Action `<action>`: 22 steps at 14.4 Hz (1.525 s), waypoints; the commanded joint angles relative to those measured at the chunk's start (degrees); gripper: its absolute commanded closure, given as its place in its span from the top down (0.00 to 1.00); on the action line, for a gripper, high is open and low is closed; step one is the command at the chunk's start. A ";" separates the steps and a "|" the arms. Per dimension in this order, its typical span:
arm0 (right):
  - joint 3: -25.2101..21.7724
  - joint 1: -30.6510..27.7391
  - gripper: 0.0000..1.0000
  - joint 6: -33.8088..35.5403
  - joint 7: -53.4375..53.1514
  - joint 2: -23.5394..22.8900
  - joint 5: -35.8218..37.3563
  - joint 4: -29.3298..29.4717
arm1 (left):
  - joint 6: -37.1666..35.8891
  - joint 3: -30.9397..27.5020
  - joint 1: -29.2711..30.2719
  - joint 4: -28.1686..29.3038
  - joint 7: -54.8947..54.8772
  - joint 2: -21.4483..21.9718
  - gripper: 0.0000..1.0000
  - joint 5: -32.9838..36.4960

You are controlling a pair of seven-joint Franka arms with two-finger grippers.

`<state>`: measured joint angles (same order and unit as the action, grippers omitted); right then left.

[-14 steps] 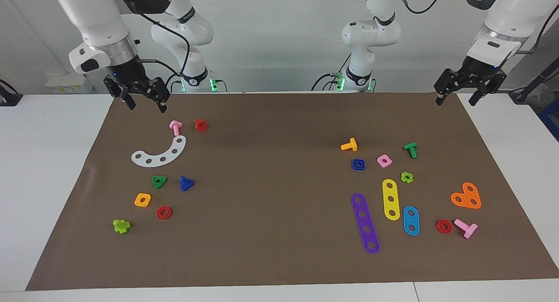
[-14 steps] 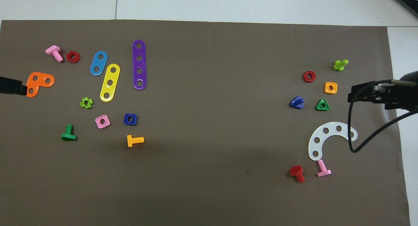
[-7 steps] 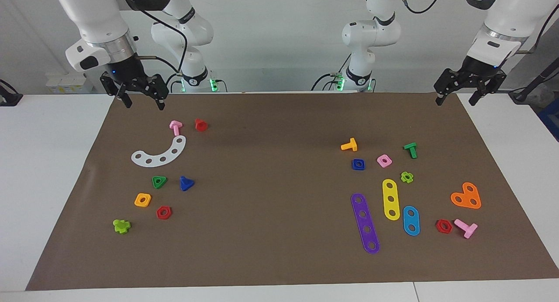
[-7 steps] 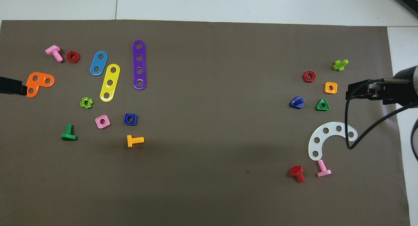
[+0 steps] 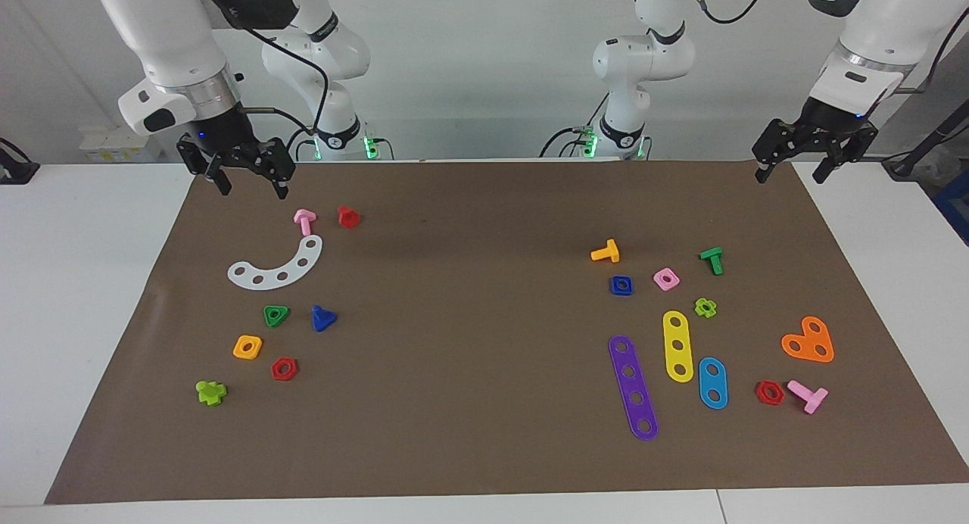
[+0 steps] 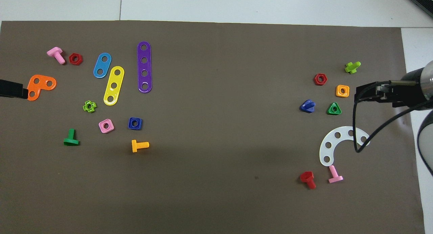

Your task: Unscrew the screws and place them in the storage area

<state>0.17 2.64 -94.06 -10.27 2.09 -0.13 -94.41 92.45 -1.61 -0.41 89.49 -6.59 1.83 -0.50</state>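
Observation:
The blue bolt (image 5: 323, 319) with a triangular head lies on the brown mat (image 5: 469, 372), beside the green triangular nut (image 5: 276, 315); it also shows in the overhead view (image 6: 307, 106). Around it is the storage patch: the white arc strip (image 5: 276, 267), the orange nut (image 5: 247, 347) and a red nut (image 5: 284, 369). My right gripper (image 5: 251, 185) is open and empty, raised over the mat's edge at the right arm's end, apart from the bolt. My left gripper (image 5: 789, 173) is open and empty, waiting over the mat's corner at the left arm's end.
A pink bolt (image 5: 304, 220) and a red bolt (image 5: 348, 216) lie beside the arc. A light green bolt (image 5: 211, 391) lies farther out. Toward the left arm's end are purple (image 5: 633, 387), yellow (image 5: 677, 345) and blue (image 5: 712, 382) strips, a blue square nut (image 5: 621, 285) and several bolts and nuts.
My right gripper has shifted slightly over the mat's edge, still open and empty. The blue bolt, the other parts and the left arm have not moved.

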 commanded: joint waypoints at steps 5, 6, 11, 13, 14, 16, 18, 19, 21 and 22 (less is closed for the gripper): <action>0.27 -0.26 1.00 -0.77 0.69 2.04 1.01 -3.41 | 0.18 -0.15 0.06 2.18 0.44 1.95 1.00 -0.38; 0.36 -0.18 1.00 -0.78 -0.53 2.04 1.54 -3.32 | 0.18 -0.15 0.06 2.18 0.44 1.95 1.00 -0.38; 0.62 -0.26 1.00 -0.69 -0.55 1.95 2.33 -3.14 | 0.18 -0.15 0.06 2.18 0.44 1.95 1.00 -0.38; 0.62 -0.26 1.00 -0.69 -0.45 1.95 2.16 -3.14 | 0.18 -0.15 0.06 2.18 0.44 1.95 1.00 -0.38; 0.62 -0.18 1.00 -0.51 -0.28 2.04 2.07 -3.14 | 0.18 -0.15 0.06 2.18 0.44 1.95 1.00 -0.38; 0.62 -0.18 1.00 -0.42 -0.19 2.04 1.54 -3.14 | 0.18 -0.15 0.06 2.18 0.44 1.95 1.00 -0.38; 0.62 -0.26 1.00 -0.51 0.77 2.04 1.37 -3.14 | 0.18 -0.15 0.06 2.18 0.44 1.95 1.00 -0.38; 0.62 -0.26 1.00 -0.51 1.04 2.04 1.28 -3.06 | 0.18 -0.15 0.06 2.18 0.44 1.95 1.00 -0.38; 0.62 -0.26 1.00 -0.60 1.04 2.04 1.28 -3.06 | 0.18 -0.15 0.06 2.18 0.44 1.95 1.00 -0.38; 0.62 -0.26 1.00 -0.60 0.95 2.04 1.19 -3.14 | 0.18 -0.15 0.06 2.18 0.44 1.95 1.00 -0.38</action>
<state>0.45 2.68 -93.93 -10.30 2.67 1.52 -95.95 92.45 -1.61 -0.41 89.49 -6.59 1.83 -0.50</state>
